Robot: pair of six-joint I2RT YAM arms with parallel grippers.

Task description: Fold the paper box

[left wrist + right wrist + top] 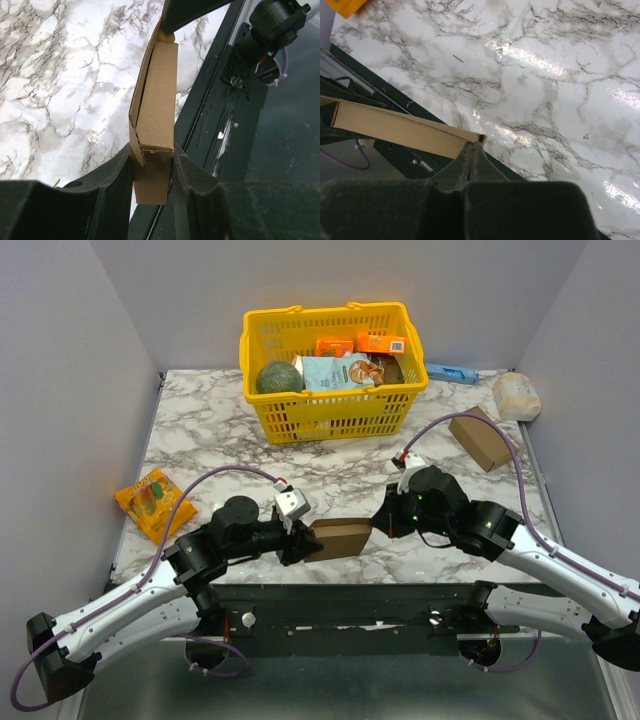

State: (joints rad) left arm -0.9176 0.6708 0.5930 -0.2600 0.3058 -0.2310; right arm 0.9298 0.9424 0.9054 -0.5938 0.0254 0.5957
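The paper box [338,537] is a small plain brown cardboard piece, folded into a flat box shape, held well above the table's front edge between the two arms. My left gripper [303,540] is shut on its left end. In the left wrist view, the fingers [112,172] clamp both sides of the box [156,100], and one flap edge stands loose on its left side. My right gripper [378,525] is shut, its tips [476,146] touching the right end corner of the box [395,131]. Nothing shows between its fingers.
A yellow basket [330,415] with groceries stands at the back centre. An orange snack packet [152,500] lies at the left, and a thicker brown carton [482,438] at the right. A white bag [516,395] and a blue item [452,372] sit at the back right. The dark frame [340,602] runs below the table edge.
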